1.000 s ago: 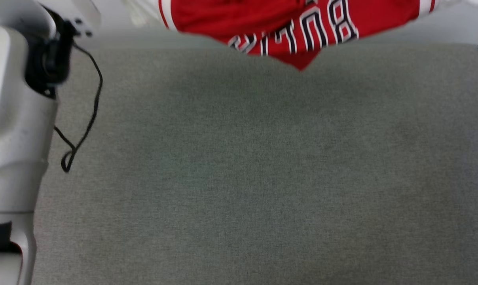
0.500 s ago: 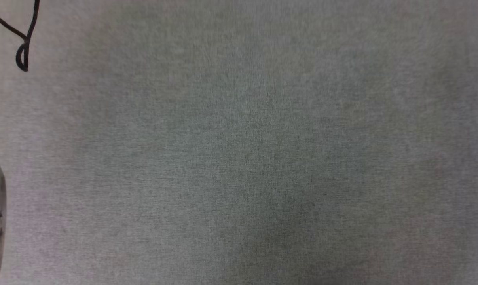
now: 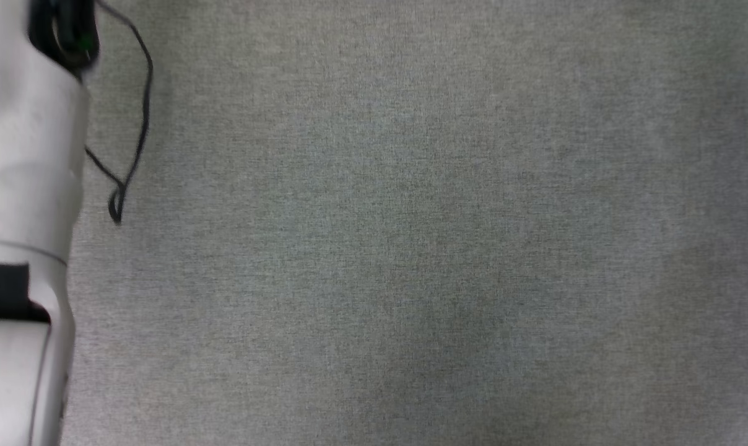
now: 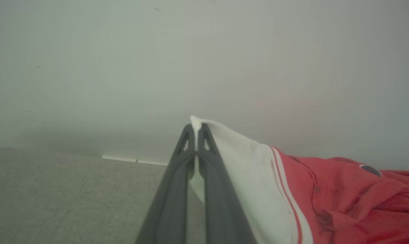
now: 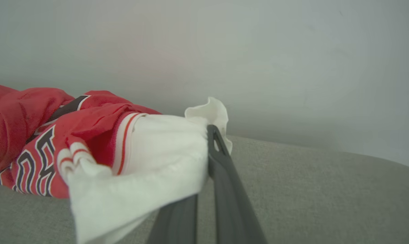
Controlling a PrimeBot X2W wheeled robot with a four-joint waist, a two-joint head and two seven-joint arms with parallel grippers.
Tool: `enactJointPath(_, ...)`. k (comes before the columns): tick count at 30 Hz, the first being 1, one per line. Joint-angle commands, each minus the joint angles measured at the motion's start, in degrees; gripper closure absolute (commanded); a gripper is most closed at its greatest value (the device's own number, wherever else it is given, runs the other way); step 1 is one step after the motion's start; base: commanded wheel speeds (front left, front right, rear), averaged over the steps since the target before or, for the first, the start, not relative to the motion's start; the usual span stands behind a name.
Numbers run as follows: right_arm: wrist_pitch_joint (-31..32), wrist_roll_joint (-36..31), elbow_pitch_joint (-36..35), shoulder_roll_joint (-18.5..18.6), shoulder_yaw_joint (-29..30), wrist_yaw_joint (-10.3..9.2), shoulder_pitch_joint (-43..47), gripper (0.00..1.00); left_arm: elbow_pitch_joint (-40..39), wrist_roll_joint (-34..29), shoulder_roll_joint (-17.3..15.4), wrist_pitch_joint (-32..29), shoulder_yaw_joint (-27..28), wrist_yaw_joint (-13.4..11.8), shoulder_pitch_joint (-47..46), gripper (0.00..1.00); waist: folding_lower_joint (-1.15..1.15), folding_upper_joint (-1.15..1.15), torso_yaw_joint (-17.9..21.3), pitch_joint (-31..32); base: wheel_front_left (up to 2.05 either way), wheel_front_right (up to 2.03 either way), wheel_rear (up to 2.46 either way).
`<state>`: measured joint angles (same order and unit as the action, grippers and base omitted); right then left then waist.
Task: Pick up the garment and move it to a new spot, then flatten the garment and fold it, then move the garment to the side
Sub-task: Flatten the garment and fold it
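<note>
In the left wrist view my left gripper (image 4: 195, 130) is shut on the white sleeve edge of the garment (image 4: 343, 196), whose red body hangs off to the right above the grey cloth surface. In the right wrist view my right gripper (image 5: 211, 130) is shut on the other white sleeve of the garment (image 5: 99, 135); the red front with black-and-white lettering sags to the left, and white cloth drapes over the left finger. In the head view my pale left forearm (image 3: 21, 186) stands along the left edge.
A grey fabric surface (image 3: 411, 248) spreads under both arms. A thin black cable (image 3: 126, 142) loops beside the left forearm. A pale wall (image 4: 204, 51) rises behind the surface in both wrist views.
The red garment that showed at the top a second ago has left the picture. The left forearm has slid out and back in at the left.
</note>
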<state>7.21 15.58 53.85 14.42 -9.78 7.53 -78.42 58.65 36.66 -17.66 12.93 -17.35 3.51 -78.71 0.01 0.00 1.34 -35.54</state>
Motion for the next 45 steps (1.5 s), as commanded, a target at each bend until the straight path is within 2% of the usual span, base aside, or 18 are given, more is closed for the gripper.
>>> enactJointPath(1, -0.5, 0.8, 0.6, 0.3, -0.4, -0.08, 1.8, 1.0, 0.7, 0.3, -0.1, 0.5, 0.4, 0.4, 1.8, 1.0, -0.01, 0.0, -0.1, 1.2, 0.0, 0.0, 0.0)
enactJointPath(5, -2.1, 4.6, 1.7, 0.9, -2.5, -0.08, 8.0, 1.0, 2.1, 2.2, -0.6, 1.9, 1.9, 1.9, 8.9, 1.0, -0.01, 0.0, -0.4, 5.8, 0.0, 0.0, 0.0)
enactJointPath(10, -2.7, 9.6, -1.2, 2.3, -6.0, -0.08, 17.8, 1.0, 0.2, 3.2, -1.4, 2.3, 3.4, 2.8, 19.7, 1.0, -0.01, 0.0, -0.4, 12.4, 0.0, 0.0, 0.0)
enactJointPath(17, -1.1, 14.9, -9.6, 5.9, -10.2, -0.08, 34.2, 1.0, -8.3, 3.4, -1.7, 2.3, 6.5, 1.3, 38.3, 1.0, -0.01, 0.0, -0.2, 22.6, 0.0, 0.0, 0.0)
enactJointPath(22, 1.6, 16.5, -16.3, 7.9, -9.2, -0.09, 46.4, 1.0, -16.0, 3.9, -1.6, 1.4, 6.8, -1.5, 52.2, 1.0, -0.01, 0.0, -0.2, 28.5, 0.0, 0.0, 0.0)
enactJointPath(26, 4.1, 16.4, -21.8, 8.2, -6.1, -0.09, 56.3, 1.0, -23.8, 4.2, -2.4, -1.3, 6.5, -5.4, 63.0, 1.0, -0.01, 0.0, -0.2, 31.9, 0.0, 0.0, 0.0)
enactJointPath(31, 7.6, 14.4, -28.6, 6.3, -0.5, -0.09, 68.4, 1.0, -35.4, 5.0, -3.1, -5.6, 7.0, -10.8, 75.3, 1.0, -0.01, 0.0, -0.1, 34.7, 0.0, 0.0, 0.0)
enactJointPath(36, 11.0, 11.1, -34.0, 2.3, 5.0, -0.08, 78.4, 1.0, -44.4, 5.3, -2.8, -9.0, 6.3, -15.1, 85.0, 1.0, -0.01, 0.0, 0.1, 36.1, 0.0, 0.0, 0.0)
enactJointPath(39, 11.5, 8.2, -35.7, 0.2, 7.1, -0.08, 82.3, 1.0, -47.2, 4.8, -2.3, -9.9, 5.3, -16.6, 88.1, 1.0, -0.01, 0.0, 0.1, 36.3, 0.0, 0.0, 0.0)
enactJointPath(43, 10.6, 5.5, -36.1, -2.5, 8.6, -0.08, 84.7, 1.0, -48.3, 4.6, -1.5, -9.6, 4.2, -16.6, 88.9, 1.0, -0.01, 0.0, 0.1, 36.6, 0.0, 0.0, 0.0)
enactJointPath(44, 10.0, 4.9, -36.0, -3.1, 9.0, -0.08, 84.8, 0.84, -48.4, 4.4, -1.4, -9.6, 3.9, -16.5, 88.7, 1.0, -0.01, 0.0, 0.1, 36.7, 0.0, 0.0, 0.0)
enactJointPath(45, 9.3, 4.3, -36.0, -3.3, 9.3, -0.08, 84.9, 0.51, -48.5, 4.4, -1.3, -9.7, 3.6, -16.2, 88.3, 1.0, -0.01, 0.0, 0.0, 36.9, 0.0, 0.0, 0.0)
